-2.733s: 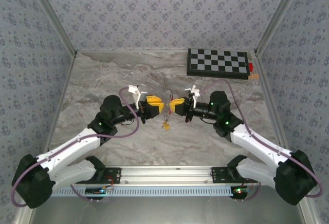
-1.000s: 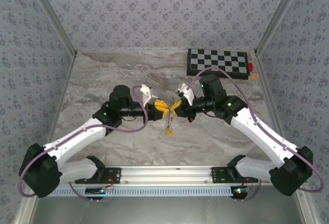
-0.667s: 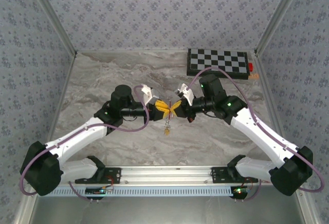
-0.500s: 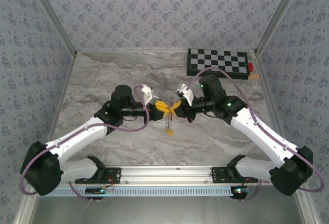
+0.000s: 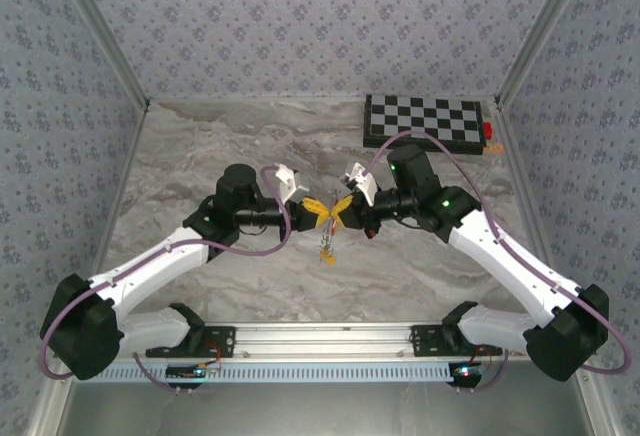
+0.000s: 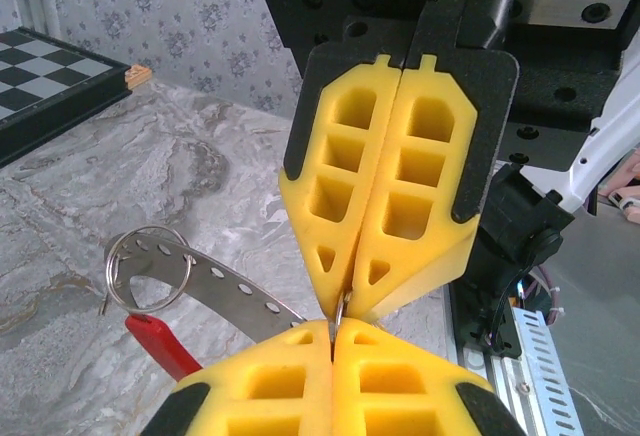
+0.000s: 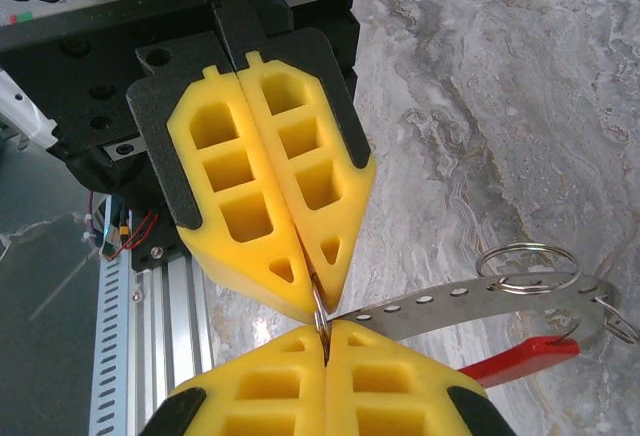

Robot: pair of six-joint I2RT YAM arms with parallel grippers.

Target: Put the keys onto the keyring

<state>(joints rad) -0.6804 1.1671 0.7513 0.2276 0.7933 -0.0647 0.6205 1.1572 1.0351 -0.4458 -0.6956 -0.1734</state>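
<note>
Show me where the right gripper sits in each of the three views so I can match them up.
Top external: right gripper at centre, yellow tips pointing left.
Left wrist: right gripper hangs from the top edge, tips at centre.
Right wrist: right gripper rises from the bottom edge, as the camera's own fingers.
Shared landmark: the left gripper, meeting it tip to tip, both shut on a thin metal loop.

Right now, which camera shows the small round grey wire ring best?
Left wrist: the small round grey wire ring faces the lens, its loop open and clear. Right wrist shows it as a flatter oval. Top view: too small to tell.
</note>
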